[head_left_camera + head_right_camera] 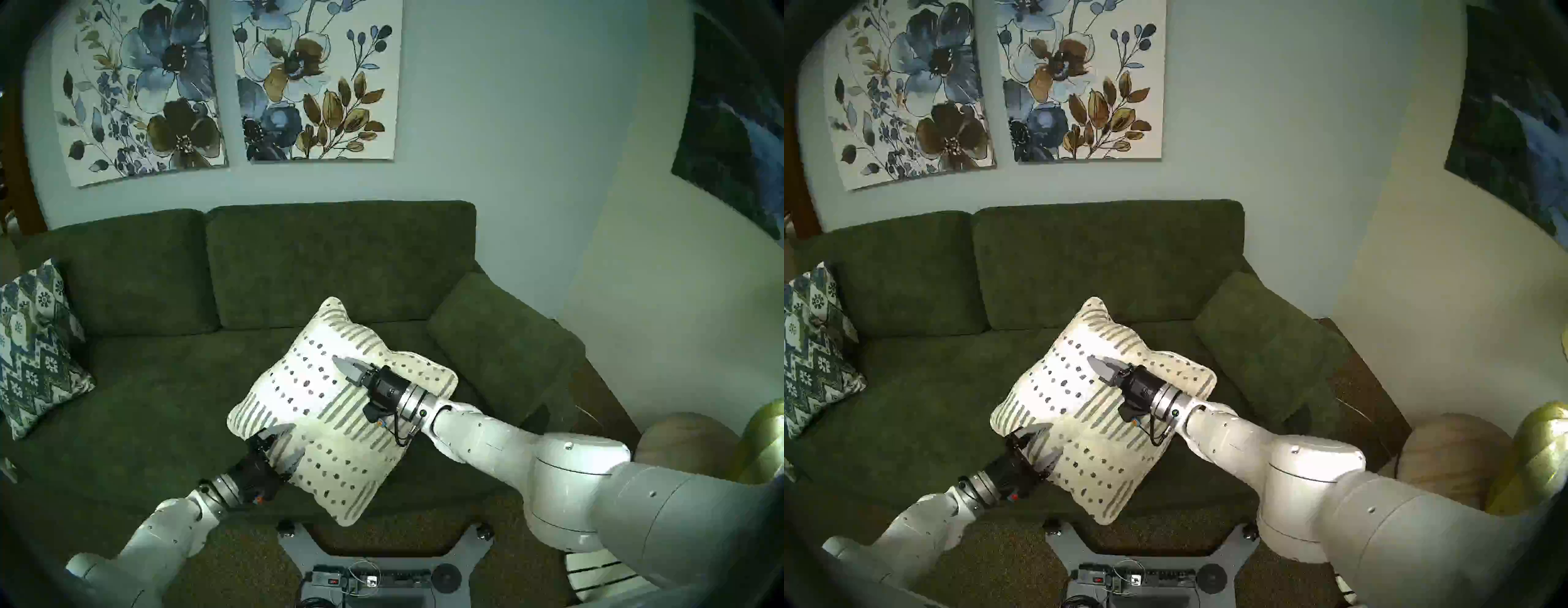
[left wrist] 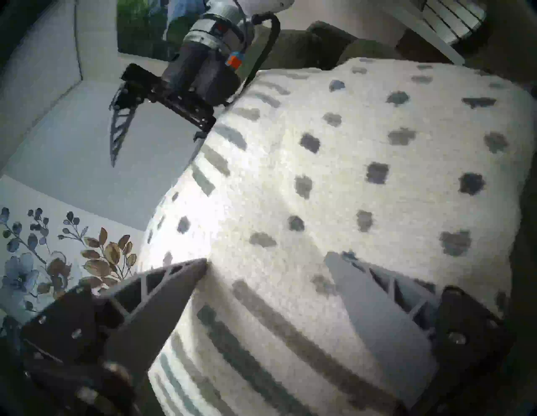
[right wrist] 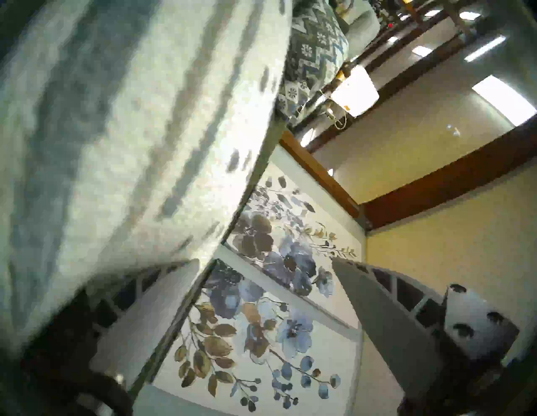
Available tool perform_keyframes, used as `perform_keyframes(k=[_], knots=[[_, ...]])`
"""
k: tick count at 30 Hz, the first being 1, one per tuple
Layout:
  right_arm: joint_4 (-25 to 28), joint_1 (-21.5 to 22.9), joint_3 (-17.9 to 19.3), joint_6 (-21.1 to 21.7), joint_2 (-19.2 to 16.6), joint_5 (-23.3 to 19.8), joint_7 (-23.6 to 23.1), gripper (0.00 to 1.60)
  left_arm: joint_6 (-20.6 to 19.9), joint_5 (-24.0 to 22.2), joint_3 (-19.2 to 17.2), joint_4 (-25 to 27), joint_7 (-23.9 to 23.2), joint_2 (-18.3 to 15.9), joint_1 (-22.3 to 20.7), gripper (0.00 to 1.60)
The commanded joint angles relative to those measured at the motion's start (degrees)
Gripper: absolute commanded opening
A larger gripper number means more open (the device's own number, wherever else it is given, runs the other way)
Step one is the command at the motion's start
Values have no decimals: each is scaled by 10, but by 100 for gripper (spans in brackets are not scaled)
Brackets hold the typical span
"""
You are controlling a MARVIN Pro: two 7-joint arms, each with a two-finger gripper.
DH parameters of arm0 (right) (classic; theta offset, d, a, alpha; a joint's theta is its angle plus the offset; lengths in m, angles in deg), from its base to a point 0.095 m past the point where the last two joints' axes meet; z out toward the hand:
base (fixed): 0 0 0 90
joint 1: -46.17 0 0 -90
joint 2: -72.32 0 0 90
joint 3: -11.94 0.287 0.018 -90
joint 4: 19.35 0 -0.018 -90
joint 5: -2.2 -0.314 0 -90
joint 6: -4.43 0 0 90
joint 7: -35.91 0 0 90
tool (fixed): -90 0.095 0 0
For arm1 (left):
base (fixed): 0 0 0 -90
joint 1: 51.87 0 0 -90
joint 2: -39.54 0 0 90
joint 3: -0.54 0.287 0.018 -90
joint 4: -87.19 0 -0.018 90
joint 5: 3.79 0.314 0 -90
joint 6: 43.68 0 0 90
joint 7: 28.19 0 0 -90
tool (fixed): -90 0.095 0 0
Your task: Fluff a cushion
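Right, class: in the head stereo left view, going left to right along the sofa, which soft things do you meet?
Zigzag floral pillow → cream dotted cushion → dark green bolster cushion.

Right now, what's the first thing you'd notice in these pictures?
A square cream cushion with grey-green dots and dashes is tilted above the dark green fabric sofa, with the left tool straddling its lower-left edge and the right tool open at its face. Behind, two blue-and-brown flower paintings hang on the wall.

dark green sofa [image 1: 169, 382] against pale blue-grey wall [image 1: 509, 127]; two floral canvases [image 1: 314, 80] above; patterned pillow [image 1: 34, 352] at left.
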Motion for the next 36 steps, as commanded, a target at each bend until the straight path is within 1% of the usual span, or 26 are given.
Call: perform_keyframes(k=[1, 4, 12, 19, 20, 22, 23, 25, 26, 28, 31, 32, 33, 34, 36], knots=[[-15, -58, -7, -16, 5, -3, -20, 160, 2, 1, -11, 26, 29, -37, 15, 160], [-20, -65, -6, -18, 6, -10, -23, 160, 4, 8, -11, 44, 37, -43, 22, 160], [-29, -73, -3, -19, 0, -27, -20, 160, 2, 14, -20, 95, 40, -66, 24, 160], [-33, -89, -4, -19, 5, -38, -19, 160, 1, 13, -34, 139, 42, -89, 25, 160], [-33, -86, -5, -20, 6, -39, -19, 160, 1, 13, -35, 145, 43, -89, 24, 160], [-33, -94, -5, -19, 9, -42, -18, 160, 2, 14, -36, 164, 43, -91, 21, 160], [-33, -88, -7, -20, 11, -43, -18, 160, 2, 15, -36, 172, 43, -91, 20, 160], [-33, -94, -8, -19, 14, -46, -18, 160, 3, 16, -34, 191, 44, -89, 17, 160], [-34, -89, -9, -20, 16, -47, -19, 160, 4, 17, -31, 192, 45, -87, 15, 160], [-35, -97, -7, -19, 17, -52, -18, 160, 4, 19, -28, 214, 45, -85, 14, 160], [-38, -94, -8, -19, 19, -58, -19, 160, 4, 23, -25, 229, 44, -83, 11, 160], [-38, -106, -6, -17, 20, -61, -18, 160, 3, 24, -25, 251, 44, -83, 12, 160], [-40, -86, -10, -21, 21, -61, -20, 160, 3, 24, -25, 234, 45, -83, 7, 160], [-40, -99, -8, -19, 21, -63, -19, 160, 2, 24, -26, 253, 46, -85, 5, 160], [-42, -100, -8, -19, 22, -65, -19, 160, -1, 22, -30, 267, 48, -88, -3, 160]])
